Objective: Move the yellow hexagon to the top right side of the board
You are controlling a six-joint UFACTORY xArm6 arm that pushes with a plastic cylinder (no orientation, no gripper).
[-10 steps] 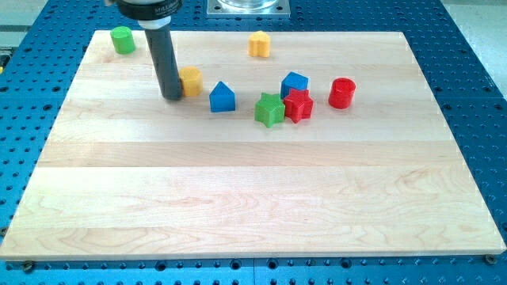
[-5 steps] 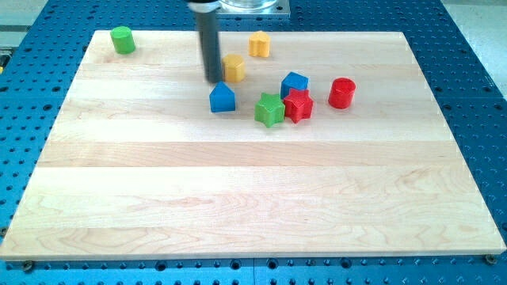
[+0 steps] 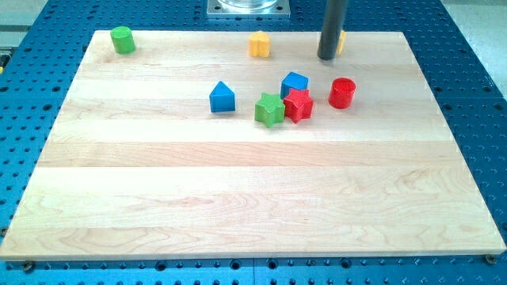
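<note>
Right, the tip (image 3: 326, 57) sits at the board's (image 3: 238, 190) top edge, right of centre, touching the yellow hexagon (image 3: 341, 41) (mostly hidden behind the rod). No fingers here, just a rod. Red cylinder (image 3: 342, 93) below.

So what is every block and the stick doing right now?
my tip: down on the board, top right, touching the yellow hexagon.
yellow hexagon: mostly hidden behind the rod.
other yellow block: alone at the top edge.
green cylinder: alone, top left.
blue house block: alone.
green star: against red star.
blue block: behind red star.
red cylinder: upright, alone.
</note>
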